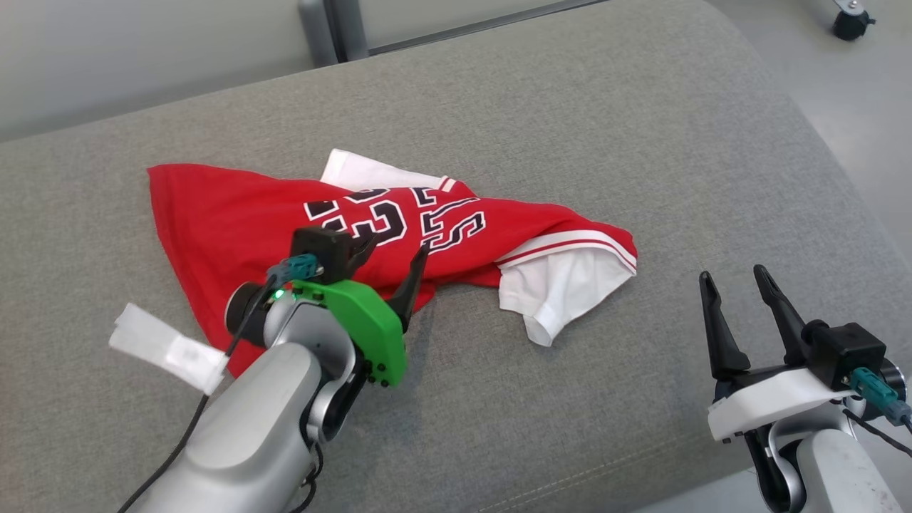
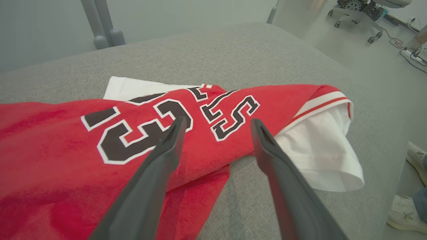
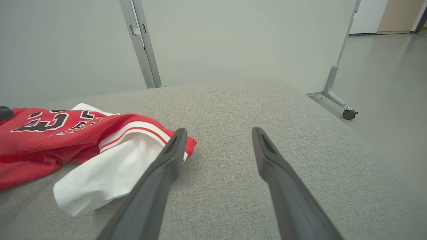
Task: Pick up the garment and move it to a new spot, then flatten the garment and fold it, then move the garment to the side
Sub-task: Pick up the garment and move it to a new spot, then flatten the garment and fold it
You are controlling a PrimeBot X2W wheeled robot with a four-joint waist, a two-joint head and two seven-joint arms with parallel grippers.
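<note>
Grey woven upholstery (image 1: 570, 128) covers the whole work area, a broad padded cushion whose near edge runs just under both arms. Nearest on the right, the right gripper (image 1: 732, 272) hangs over bare fabric with its fingers spread wide and nothing between them, well apart from the cloth. On the left, the left gripper (image 1: 399, 244) is poised over the near hem of the red jersey (image 1: 235, 214), its claw also wide and empty, one finger over the black numerals and the other over the folded red edge. The jersey lies left of centre, bunched and partly doubled over itself. One white sleeve (image 1: 556, 285) spills out toward the right and another white sleeve (image 1: 356, 171) peeks out on the far side. It seems to be awaiting flattening. That would go best if the left claw pinched only the top layer at the near hem rather than the doubled fold, while the right came across to the near sleeve, so the two could draw the cloth apart. Open cushion to the right and beyond the jersey gives ample room to spread it. Farther off, the cushion rounds down at its right edge toward bare floor with a castor (image 1: 851, 25), and a metal post (image 1: 331, 28) stands behind the far edge. A person's shoes (image 2: 415, 155) wait beside that right edge, so wide sweeps there call for care.
</note>
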